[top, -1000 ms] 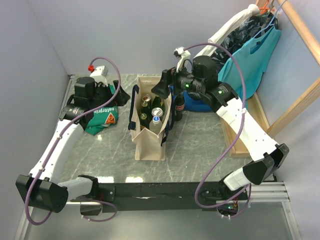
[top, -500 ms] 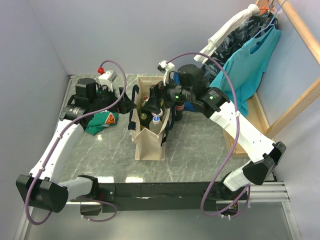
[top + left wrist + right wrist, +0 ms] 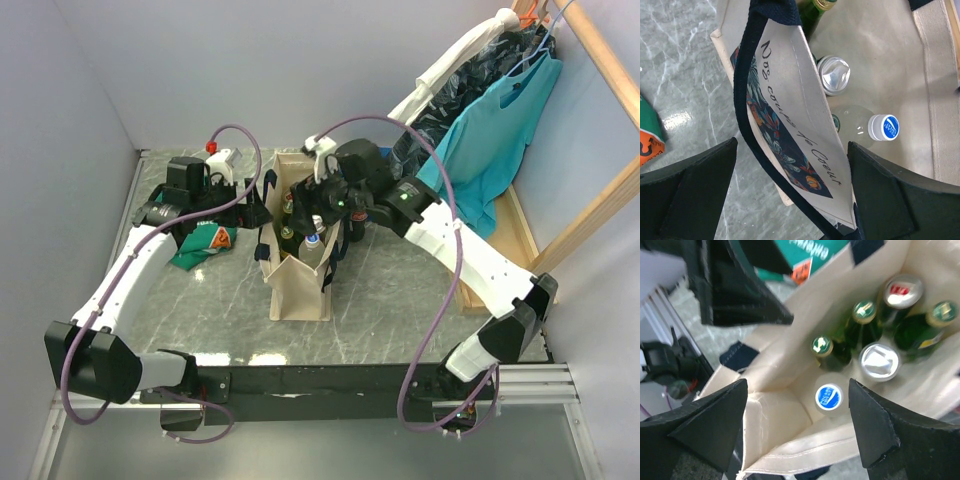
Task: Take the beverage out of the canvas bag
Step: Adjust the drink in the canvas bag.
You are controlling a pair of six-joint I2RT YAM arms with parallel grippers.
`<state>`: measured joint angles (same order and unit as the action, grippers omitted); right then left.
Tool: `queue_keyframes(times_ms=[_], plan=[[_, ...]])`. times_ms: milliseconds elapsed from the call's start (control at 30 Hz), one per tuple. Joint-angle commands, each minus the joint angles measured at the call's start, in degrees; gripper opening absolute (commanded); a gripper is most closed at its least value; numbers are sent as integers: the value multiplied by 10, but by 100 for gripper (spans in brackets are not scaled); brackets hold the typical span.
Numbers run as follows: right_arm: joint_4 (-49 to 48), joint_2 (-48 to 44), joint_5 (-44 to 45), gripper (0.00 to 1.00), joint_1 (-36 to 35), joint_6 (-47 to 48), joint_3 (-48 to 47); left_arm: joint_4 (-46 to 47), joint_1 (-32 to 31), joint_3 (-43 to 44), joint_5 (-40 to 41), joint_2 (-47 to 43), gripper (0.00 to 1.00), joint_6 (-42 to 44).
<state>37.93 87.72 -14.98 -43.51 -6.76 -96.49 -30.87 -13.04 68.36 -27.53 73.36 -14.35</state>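
Observation:
The cream canvas bag (image 3: 300, 293) with navy handles stands upright mid-table, open at the top. It holds several drinks: a clear bottle with a blue cap (image 3: 829, 397), a silver can (image 3: 880, 361), green glass bottles (image 3: 822, 346) and a second can (image 3: 902, 291). My right gripper (image 3: 797, 432) is open above the bag's mouth (image 3: 305, 207), the blue-capped bottle between and below its fingers. My left gripper (image 3: 790, 200) is open and straddles the bag's left wall (image 3: 805, 115) and its navy strap; in the top view it is at the bag's left rim (image 3: 262, 210).
A folded green T-shirt (image 3: 205, 242) lies left of the bag. A dark cola bottle (image 3: 358, 215) stands on the table right of the bag. Teal and dark clothes (image 3: 500, 130) hang on a wooden frame (image 3: 590, 215) at the right. Walls close the back and left.
My right gripper has moved lower and toward the front over the bag's opening. My left gripper has moved slightly lower at the bag's left wall.

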Motion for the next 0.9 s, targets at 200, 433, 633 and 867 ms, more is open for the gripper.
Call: queue_keyframes(times_ms=[200, 433, 633, 867], plan=[[44, -55, 4, 85, -58, 0, 55, 5, 2, 5, 15, -11, 96, 0], [112, -67, 41, 82, -105, -1, 59, 9, 2, 5, 20, -12, 97, -5], [82, -100, 138, 84, -116, -19, 76, 11, 2, 5, 27, -16, 96, -6], [51, -65, 278, 85, -109, -26, 23, 13, 2, 5, 34, -17, 97, -8]])
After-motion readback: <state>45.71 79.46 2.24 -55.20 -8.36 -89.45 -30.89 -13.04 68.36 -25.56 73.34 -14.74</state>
